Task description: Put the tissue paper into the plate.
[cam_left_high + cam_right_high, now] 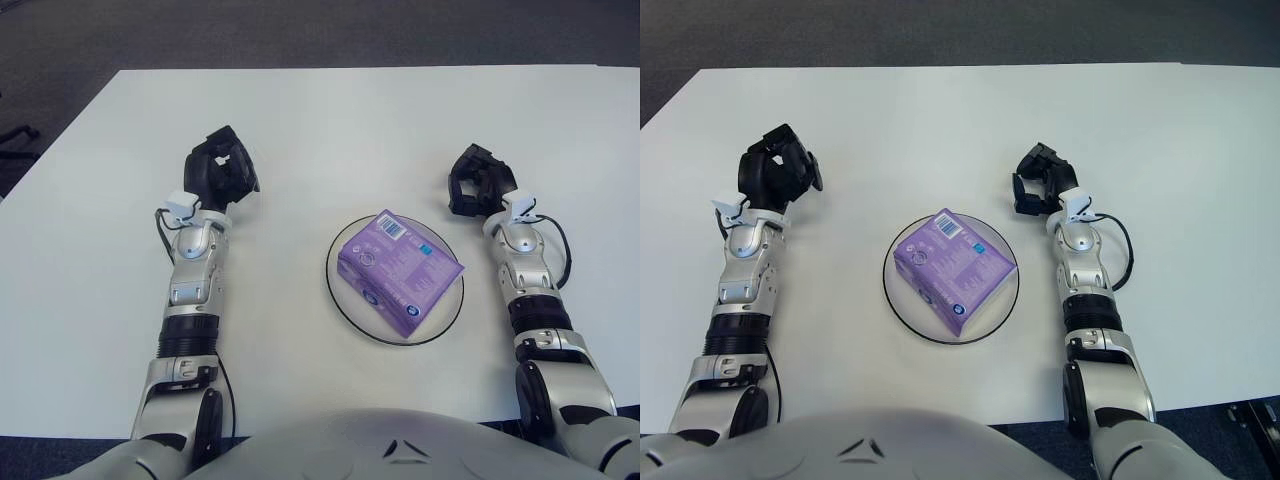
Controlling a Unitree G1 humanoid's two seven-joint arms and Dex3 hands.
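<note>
Tissue pack within plate rim, left hand and right hand clenched empty, well apart.

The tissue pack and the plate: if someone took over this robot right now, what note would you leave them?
Left hand: fingers curled, holding nothing, over the white table, to the left of the plate.
Right hand: fingers curled, holding nothing, to the right of the plate.
Purple tissue pack: lying in the clear plate, which sits on the table between the two arms.
Done: the tissue pack is in the plate and neither hand touches it.
Left: nothing on the task itself that I can see; probably just confirm the pack sits steady.
</note>
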